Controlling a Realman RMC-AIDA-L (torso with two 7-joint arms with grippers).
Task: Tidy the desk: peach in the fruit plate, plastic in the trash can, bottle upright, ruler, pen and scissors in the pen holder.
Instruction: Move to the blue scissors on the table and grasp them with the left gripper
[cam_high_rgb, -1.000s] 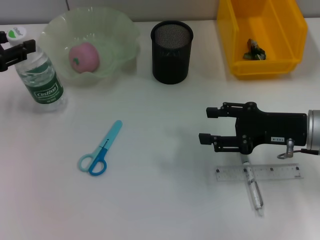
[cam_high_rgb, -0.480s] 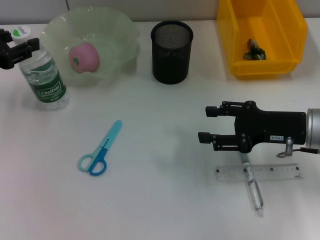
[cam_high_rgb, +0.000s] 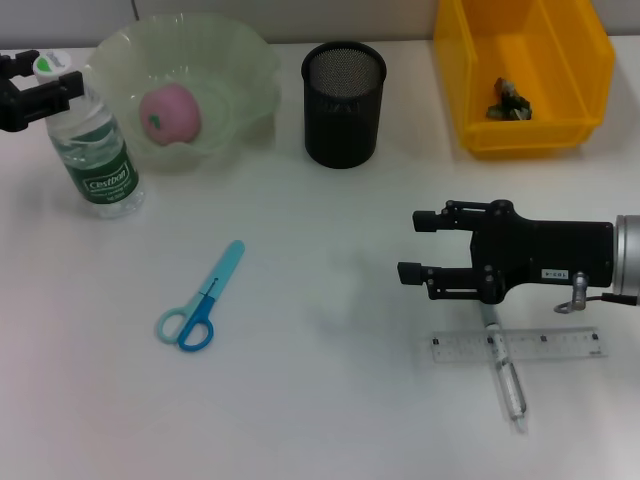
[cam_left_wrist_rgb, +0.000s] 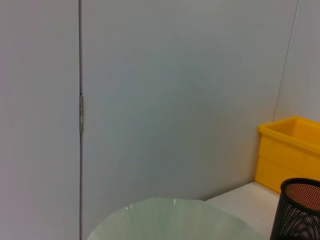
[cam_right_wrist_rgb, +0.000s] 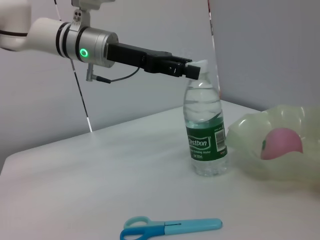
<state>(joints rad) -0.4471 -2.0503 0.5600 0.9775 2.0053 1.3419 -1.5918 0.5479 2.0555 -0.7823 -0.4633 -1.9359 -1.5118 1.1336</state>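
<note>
The clear bottle (cam_high_rgb: 97, 155) (cam_right_wrist_rgb: 205, 135) with a green label stands upright at the far left. My left gripper (cam_high_rgb: 38, 85) (cam_right_wrist_rgb: 192, 70) is shut on its neck, just under the cap. The pink peach (cam_high_rgb: 168, 112) (cam_right_wrist_rgb: 282, 142) lies in the pale green fruit plate (cam_high_rgb: 235, 60). A black mesh pen holder (cam_high_rgb: 343, 103) stands behind the table's middle. Crumpled plastic (cam_high_rgb: 507, 102) sits in the yellow trash can (cam_high_rgb: 590, 60). Blue scissors (cam_high_rgb: 200, 300) (cam_right_wrist_rgb: 172, 227) lie left of centre. My right gripper (cam_high_rgb: 410, 247) is open, just above the clear ruler (cam_high_rgb: 540, 346) and the pen (cam_high_rgb: 508, 378) crossing it.
The fruit plate's rim (cam_left_wrist_rgb: 170, 207), the pen holder (cam_left_wrist_rgb: 300, 210) and the trash can (cam_left_wrist_rgb: 290, 150) show low in the left wrist view, under a grey wall. White tabletop lies between the scissors and my right gripper.
The bottle has shifted slightly to the right with my left gripper on its neck and now stands straighter. My right gripper has hardly moved.
</note>
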